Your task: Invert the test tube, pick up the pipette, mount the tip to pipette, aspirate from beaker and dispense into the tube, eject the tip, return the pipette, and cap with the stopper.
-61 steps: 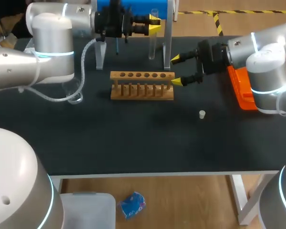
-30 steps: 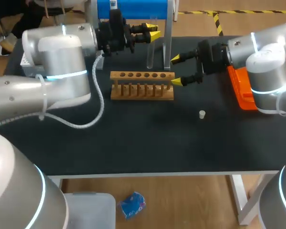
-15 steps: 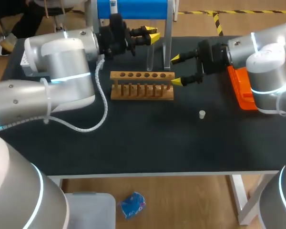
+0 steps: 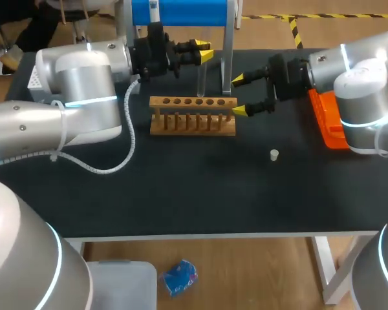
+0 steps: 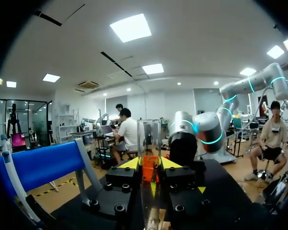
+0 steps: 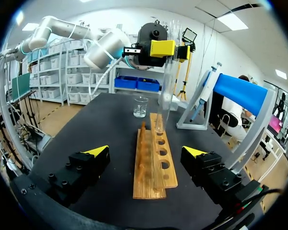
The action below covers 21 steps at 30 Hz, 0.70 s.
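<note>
My left arm (image 4: 64,97) enters from the left edge of the head view and reaches to the upper middle of the black table (image 4: 181,194). There the left gripper (image 4: 202,50) sits just below the blue pipette stand (image 4: 181,11). Its yellow fingers are pinched on a clear test tube (image 4: 199,81), one on each side, near the tube's upper end. The tube hangs upright. Its lower end is at the back edge of the wooden test tube rack (image 4: 193,116) in the middle of the frame; I cannot tell whether it touches the wood. In the left wrist view the tube (image 5: 149,136) rises straight up between the two yellow tips of that gripper (image 5: 150,165), with my right arm (image 5: 197,134) ahead of it across the table. To the right of the rack in the head view, the right gripper (image 4: 239,95) points toward it with its fingers spread wide and nothing between them, one tip just off the rack's right end. The right wrist view looks down the length of the rack (image 6: 153,158), which lies ahead of the spread fingers. At the rack's far end the tube (image 6: 167,91) stands over the end holes, a glass beaker (image 6: 140,106) sits beyond the rack, and the pipette (image 6: 204,93) hangs on its stand beside it. A small white stopper (image 4: 274,154) lies alone on the table at centre right, well apart from the rack, and an orange box (image 4: 325,116) sits under the right arm near the right edge.
</note>
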Each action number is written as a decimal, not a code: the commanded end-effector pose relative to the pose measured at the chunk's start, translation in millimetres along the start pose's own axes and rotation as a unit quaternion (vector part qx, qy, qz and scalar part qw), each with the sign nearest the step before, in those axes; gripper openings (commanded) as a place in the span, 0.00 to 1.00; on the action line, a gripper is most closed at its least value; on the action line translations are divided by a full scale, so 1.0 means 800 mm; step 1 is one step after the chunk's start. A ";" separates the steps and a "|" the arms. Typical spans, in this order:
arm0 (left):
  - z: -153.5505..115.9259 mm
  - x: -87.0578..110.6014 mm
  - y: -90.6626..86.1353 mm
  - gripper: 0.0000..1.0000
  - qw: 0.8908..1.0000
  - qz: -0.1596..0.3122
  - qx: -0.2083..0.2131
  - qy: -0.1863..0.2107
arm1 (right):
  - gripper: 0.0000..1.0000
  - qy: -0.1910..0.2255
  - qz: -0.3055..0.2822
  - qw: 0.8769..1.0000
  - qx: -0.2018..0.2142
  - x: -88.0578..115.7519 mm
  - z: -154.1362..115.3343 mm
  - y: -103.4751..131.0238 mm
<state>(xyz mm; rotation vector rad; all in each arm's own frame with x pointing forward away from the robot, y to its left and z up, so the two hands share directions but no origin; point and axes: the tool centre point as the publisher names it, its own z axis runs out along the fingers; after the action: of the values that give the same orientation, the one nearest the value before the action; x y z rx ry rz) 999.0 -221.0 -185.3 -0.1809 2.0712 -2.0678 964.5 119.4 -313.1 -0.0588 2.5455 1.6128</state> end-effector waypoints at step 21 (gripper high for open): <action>-0.003 -0.002 0.032 0.00 1.000 -0.015 0.024 -0.009 | 1.00 0.001 0.000 1.000 0.001 0.000 0.000 0.000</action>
<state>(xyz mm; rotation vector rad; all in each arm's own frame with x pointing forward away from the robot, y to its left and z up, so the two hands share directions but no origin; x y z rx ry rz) 999.8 -217.7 -208.2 -0.2260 2.0265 -2.1149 964.5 119.4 -313.1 -0.0588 2.5455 1.6128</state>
